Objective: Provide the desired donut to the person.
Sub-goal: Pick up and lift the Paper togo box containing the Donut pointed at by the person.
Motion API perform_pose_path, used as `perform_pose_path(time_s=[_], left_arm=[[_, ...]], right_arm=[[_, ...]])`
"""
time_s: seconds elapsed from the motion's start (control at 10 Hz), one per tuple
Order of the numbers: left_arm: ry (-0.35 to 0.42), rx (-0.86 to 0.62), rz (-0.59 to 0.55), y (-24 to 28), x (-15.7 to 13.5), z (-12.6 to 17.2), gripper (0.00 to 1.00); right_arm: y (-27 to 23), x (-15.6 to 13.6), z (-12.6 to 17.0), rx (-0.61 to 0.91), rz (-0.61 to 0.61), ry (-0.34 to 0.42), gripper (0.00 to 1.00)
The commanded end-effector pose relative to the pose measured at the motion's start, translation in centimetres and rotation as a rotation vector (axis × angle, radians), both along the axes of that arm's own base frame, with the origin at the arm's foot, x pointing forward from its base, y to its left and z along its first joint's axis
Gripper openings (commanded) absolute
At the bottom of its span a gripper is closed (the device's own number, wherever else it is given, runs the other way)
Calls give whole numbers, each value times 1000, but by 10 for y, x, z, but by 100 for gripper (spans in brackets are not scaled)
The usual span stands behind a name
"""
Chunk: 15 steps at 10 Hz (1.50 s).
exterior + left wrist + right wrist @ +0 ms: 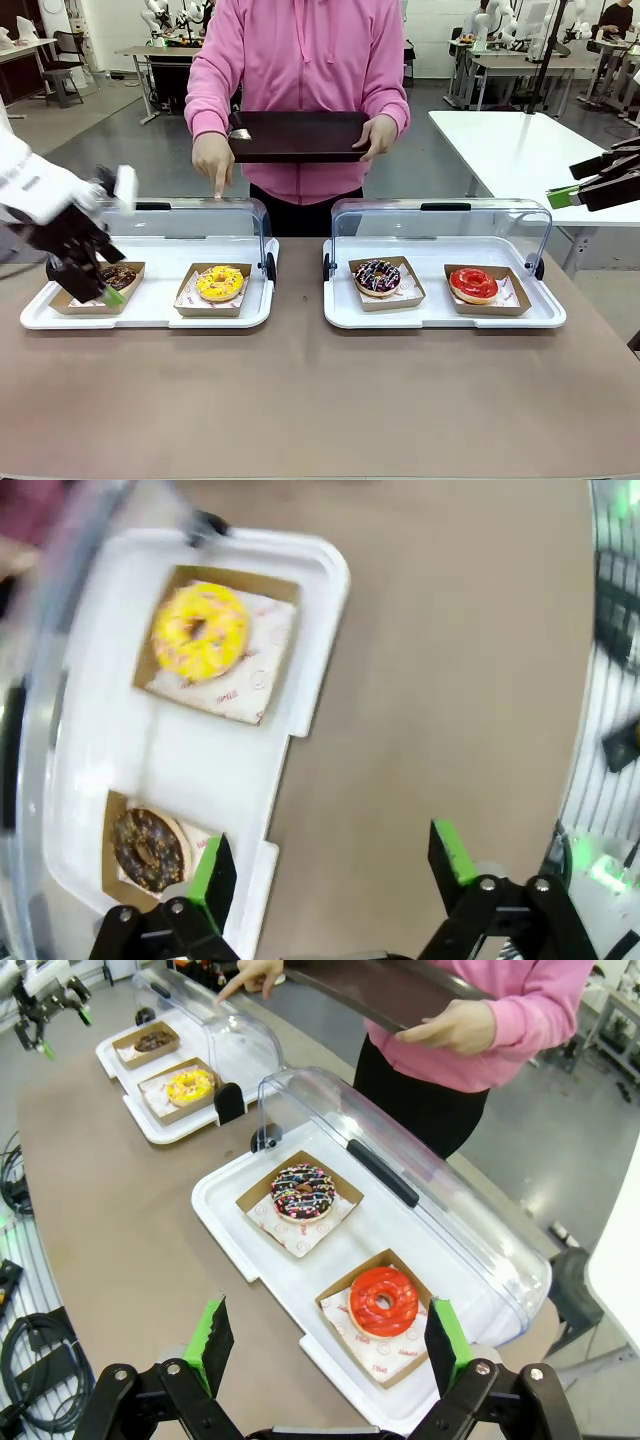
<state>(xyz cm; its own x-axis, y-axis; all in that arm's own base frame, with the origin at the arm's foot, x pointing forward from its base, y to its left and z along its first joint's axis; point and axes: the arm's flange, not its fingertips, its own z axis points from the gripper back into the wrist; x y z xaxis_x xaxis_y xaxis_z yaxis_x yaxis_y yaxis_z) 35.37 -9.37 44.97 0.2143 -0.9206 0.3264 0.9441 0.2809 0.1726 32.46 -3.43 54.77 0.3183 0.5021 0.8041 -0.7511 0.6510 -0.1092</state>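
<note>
L tool [332, 858] spread, choc donut [147, 850] just beside it, yellow donut [200, 630] farther, R tool [326, 1345] spread.

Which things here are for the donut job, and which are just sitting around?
For the job: the person, their pointing finger, the dark tray they hold, the yellow donut it seems to pick, the robot's open left hand.
Just sitting around: chocolate donut, sprinkled donut, red donut, robot's open right hand.

Sprinkled yellow-iced donut [220, 283], clear plastic lid [440, 235], matt tabletop [300, 400]
</note>
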Motion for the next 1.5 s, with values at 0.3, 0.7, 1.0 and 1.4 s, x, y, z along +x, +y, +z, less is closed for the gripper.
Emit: perform_pose_path(time_s=[0.3,0.7,1.0,1.4], left_arm=[[-165,62,-199,-35,43,-70,100],[-138,124,-179,-37,31,-50,100],[-138,124,-179,-37,31,-50,100],[-138,124,-213,-45,45,-53,100]], right_arm=[[0,1,-1,-2,4,2,100],[0,1,-1,-2,4,2,100],[0,1,-1,-2,4,2,100],[0,1,-1,-2,4,2,100]])
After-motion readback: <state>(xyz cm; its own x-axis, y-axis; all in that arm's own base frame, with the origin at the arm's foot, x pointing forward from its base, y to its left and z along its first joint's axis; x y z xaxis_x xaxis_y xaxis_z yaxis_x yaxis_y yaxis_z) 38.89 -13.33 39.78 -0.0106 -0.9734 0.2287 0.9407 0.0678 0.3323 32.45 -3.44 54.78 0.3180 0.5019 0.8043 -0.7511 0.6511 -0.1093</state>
